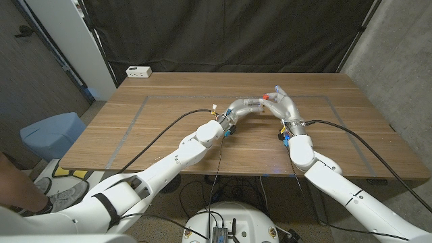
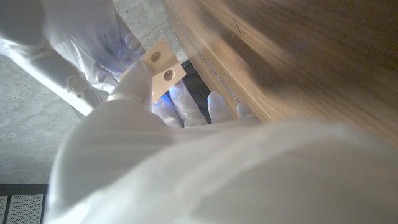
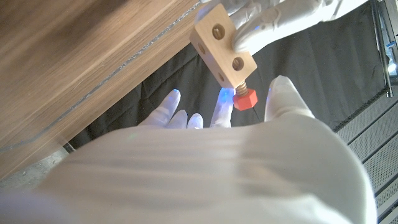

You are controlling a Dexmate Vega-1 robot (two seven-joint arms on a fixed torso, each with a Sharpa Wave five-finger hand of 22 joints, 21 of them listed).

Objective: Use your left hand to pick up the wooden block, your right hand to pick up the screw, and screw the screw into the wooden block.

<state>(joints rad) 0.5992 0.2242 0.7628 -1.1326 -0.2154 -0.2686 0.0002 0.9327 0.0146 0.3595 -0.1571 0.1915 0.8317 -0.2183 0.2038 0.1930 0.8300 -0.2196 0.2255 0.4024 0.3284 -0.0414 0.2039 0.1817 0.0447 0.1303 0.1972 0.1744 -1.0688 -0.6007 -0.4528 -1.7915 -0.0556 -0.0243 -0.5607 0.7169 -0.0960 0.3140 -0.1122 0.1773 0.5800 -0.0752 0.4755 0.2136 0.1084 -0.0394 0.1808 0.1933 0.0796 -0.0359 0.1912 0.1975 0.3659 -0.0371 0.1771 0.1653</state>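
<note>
The wooden block (image 3: 224, 45), pale with two round holes in its face, is held up off the table by my left hand (image 1: 244, 106), whose fingers (image 3: 267, 18) grip one end. The block (image 2: 160, 66) also shows past my left hand's knuckles in the left wrist view. The screw (image 3: 245, 99) has a red hexagonal head, and its shaft enters the block's end. My right hand (image 1: 283, 108) touches that head with a fingertip (image 3: 219, 107). In the head view both hands meet above the table's middle, with the screw (image 1: 268, 97) between them.
A white power strip (image 1: 138, 71) lies at the table's (image 1: 169, 142) far left corner. A blue bin (image 1: 54, 133) stands on the floor to the left, and a person's leg and shoe (image 1: 40, 192) are at the lower left. Black cables trail from both wrists.
</note>
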